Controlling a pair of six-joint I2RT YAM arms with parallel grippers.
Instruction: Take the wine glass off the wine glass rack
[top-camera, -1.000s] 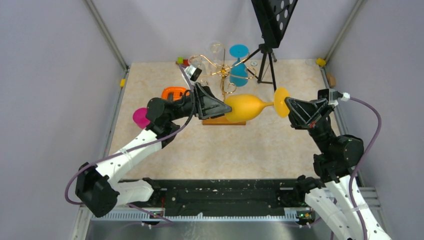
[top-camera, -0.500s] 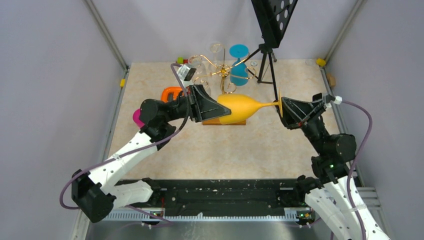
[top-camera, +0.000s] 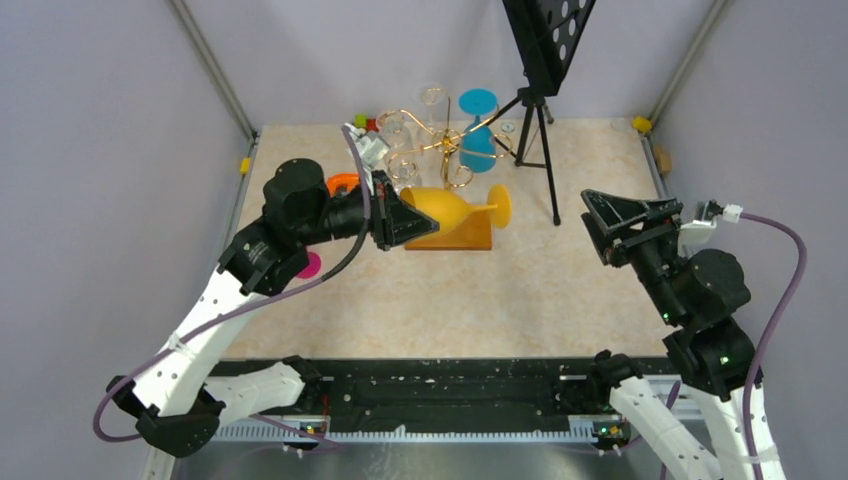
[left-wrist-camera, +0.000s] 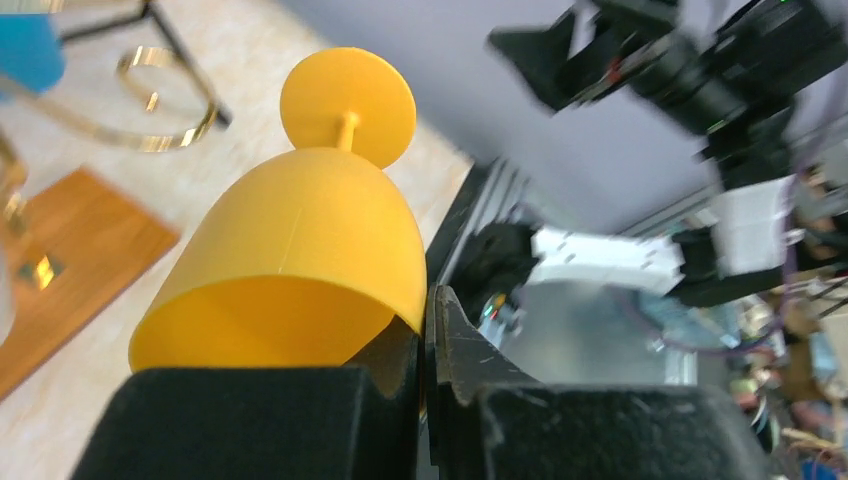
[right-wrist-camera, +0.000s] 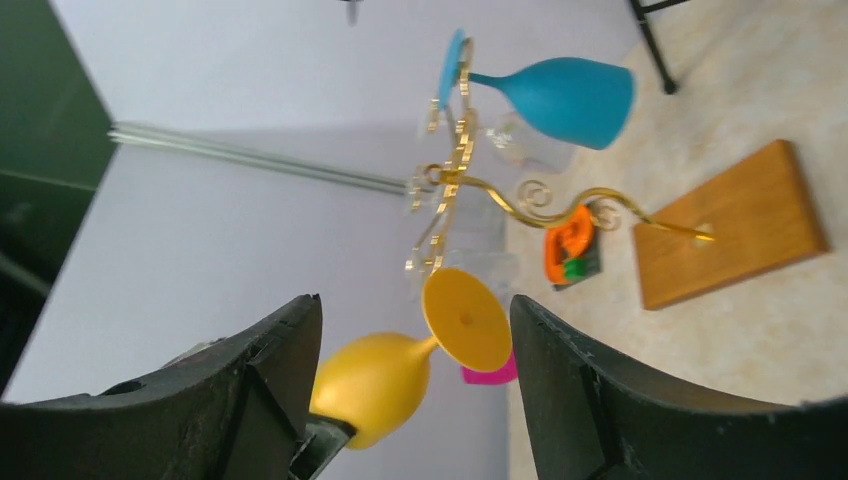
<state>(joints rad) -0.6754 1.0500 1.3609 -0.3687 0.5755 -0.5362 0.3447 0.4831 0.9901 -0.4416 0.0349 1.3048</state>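
Observation:
A yellow wine glass lies sideways in the air, just in front of the wine glass rack, whose gold arms rise from a wooden base. My left gripper is shut on the glass's rim, and its foot points right. The left wrist view shows the yellow wine glass with its rim wall pinched in my left gripper. My right gripper is open and empty, well right of the foot. The right wrist view frames the yellow wine glass far off between my right gripper's fingers.
A blue glass and clear glasses hang on the rack. Behind the rack on the right stands a black tripod stand. An orange object and a pink item lie at the left, near my left arm.
My right gripper opened, let go of the yellow glass's foot and pulled back right. My left gripper shut on the rim and carried the glass left, toward the rack.

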